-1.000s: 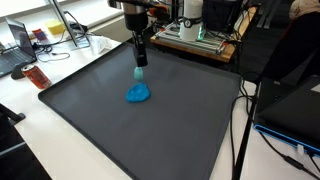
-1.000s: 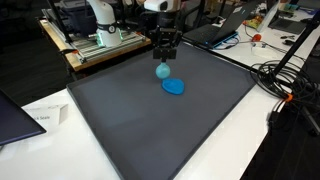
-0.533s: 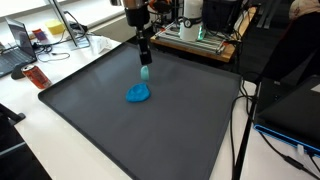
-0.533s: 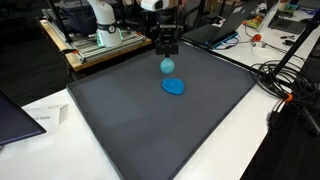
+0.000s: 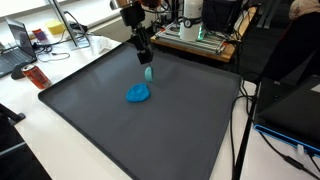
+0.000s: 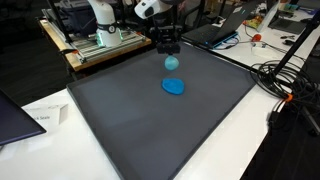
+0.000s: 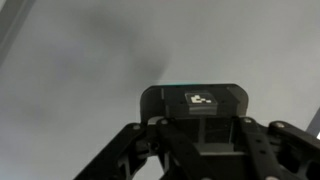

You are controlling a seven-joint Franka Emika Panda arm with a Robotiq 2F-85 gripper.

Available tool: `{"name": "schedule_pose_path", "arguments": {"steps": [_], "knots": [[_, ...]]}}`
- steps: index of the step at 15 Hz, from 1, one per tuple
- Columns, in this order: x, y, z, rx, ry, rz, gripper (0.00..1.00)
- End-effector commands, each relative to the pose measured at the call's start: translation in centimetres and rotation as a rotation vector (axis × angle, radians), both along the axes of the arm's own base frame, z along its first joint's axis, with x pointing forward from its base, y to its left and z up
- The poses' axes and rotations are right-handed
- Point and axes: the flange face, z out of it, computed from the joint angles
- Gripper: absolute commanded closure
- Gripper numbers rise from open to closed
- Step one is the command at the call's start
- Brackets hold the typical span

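Matting (image 6: 150,130) in dark grey is covering your white table (image 6: 55,150); your gripper (image 6: 170,52) is clenching a pale teal object (image 6: 171,63), hovering at 12 o'clock from the blue lump (image 6: 174,86).

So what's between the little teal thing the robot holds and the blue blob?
Nothing. In both exterior views only bare dark mat shows between the little teal thing, held up by the gripper, and the blue blob.
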Motion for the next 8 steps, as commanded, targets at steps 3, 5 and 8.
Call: {"name": "schedule_pose_path", "arguments": {"steps": [3,5,8], "knots": [[0.9,-1.2,1.2,0.013,-0.021,-0.082,0.53],[1.1,-1.3,1.5,0.017,-0.028,-0.096,0.53],[1.1,-1.2,1.5,0.018,-0.027,-0.100,0.78]]}}
